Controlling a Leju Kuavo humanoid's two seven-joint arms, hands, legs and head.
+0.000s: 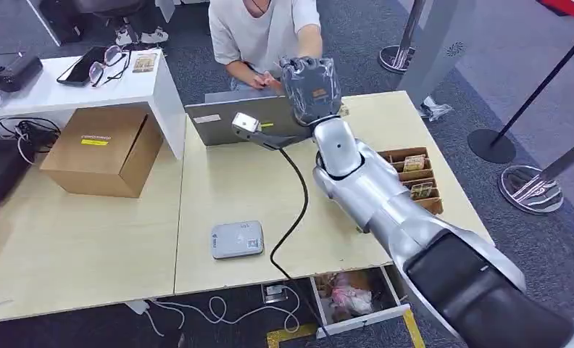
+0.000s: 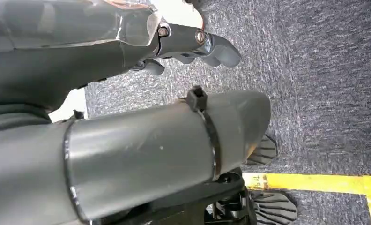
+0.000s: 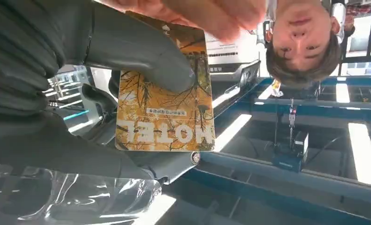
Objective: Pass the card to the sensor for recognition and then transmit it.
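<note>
While the right hand [image 3: 127, 61] holds the card [image 3: 167, 101] out beyond the table's far edge, thumb pressing its face, a person's hand [image 3: 197, 14] touches its far end, so the handover looks under way, release remaining. The sensor [image 1: 237, 240] lies near the table's [image 1: 88, 246] front edge; whether it read the card I cannot tell. The card is orange, leafy, printed HOTEL. The left hand [image 2: 193, 44] hangs open, holding nothing.
</note>
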